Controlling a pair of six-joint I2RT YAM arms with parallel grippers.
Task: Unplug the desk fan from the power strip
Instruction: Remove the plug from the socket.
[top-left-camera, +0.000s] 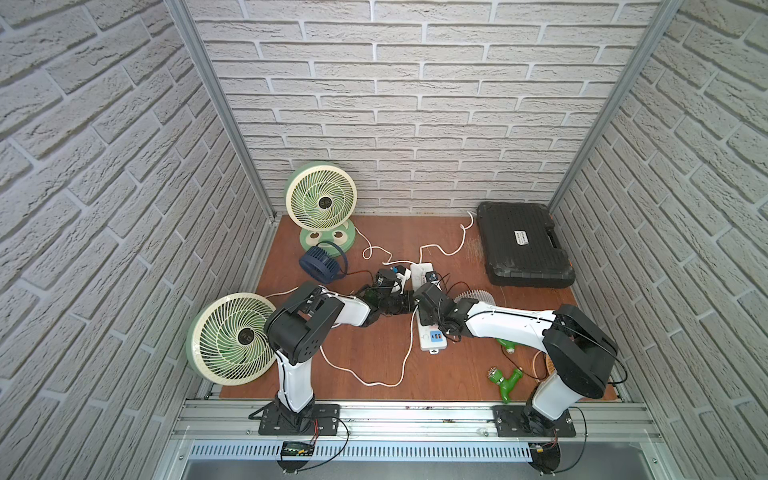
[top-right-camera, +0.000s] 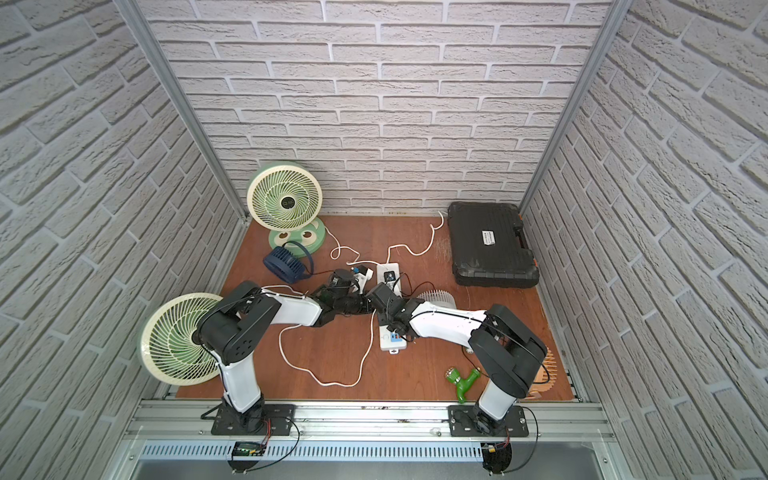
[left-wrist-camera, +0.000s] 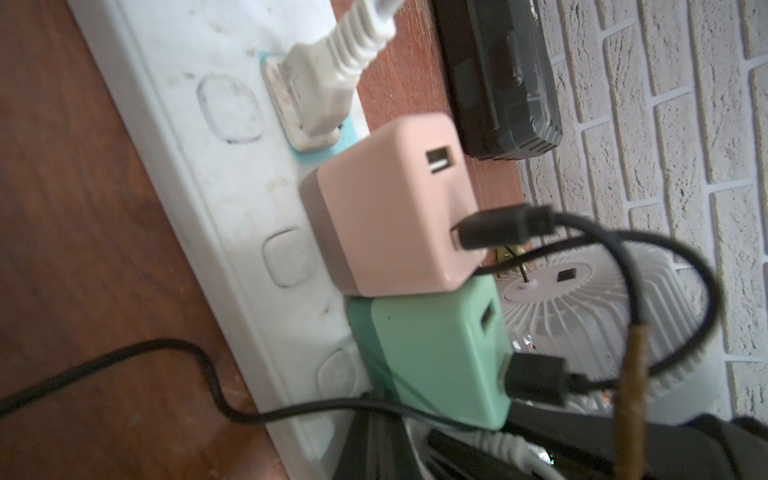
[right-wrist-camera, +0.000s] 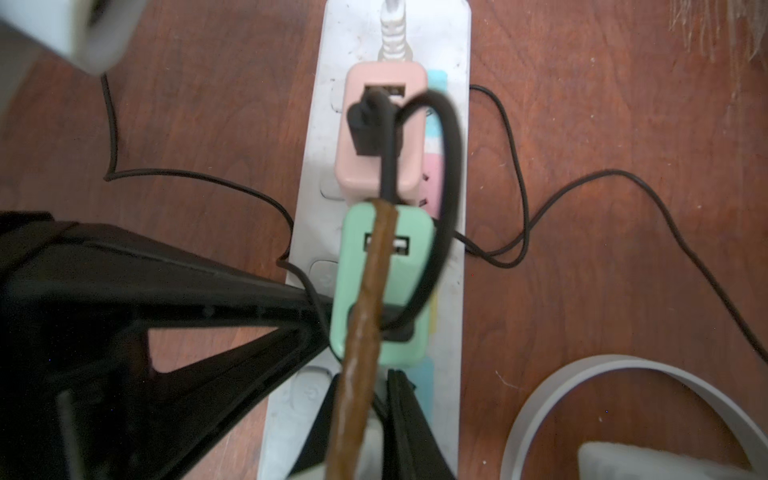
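One power strip (top-left-camera: 426, 340) lies mid-worktop (top-left-camera: 374, 340) with four things plugged in: pink adapter (left-wrist-camera: 390, 208), green adapter (left-wrist-camera: 432, 353), two white plugs (left-wrist-camera: 324, 91) (each adapter takes one black USB lead). Five fans around it: far green fan (top-left-camera: 321, 202), near green fan (top-left-camera: 232, 336), navy fan (top-left-camera: 318, 264), white fan (top-left-camera: 473, 297), orange fan; one black case (top-left-camera: 521, 245) back right. Both grippers sit over the strip, jaws together: left gripper (right-wrist-camera: 318, 316) tip at the green adapter, right gripper (right-wrist-camera: 365, 415) just in front of it; cannot tell if either holds anything.

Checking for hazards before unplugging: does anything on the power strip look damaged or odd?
Yes. The black cable crossing the mint-green square charger has a brown-wrapped stretch, like a taped repair. The long white plastic power strip is smudged with grime.
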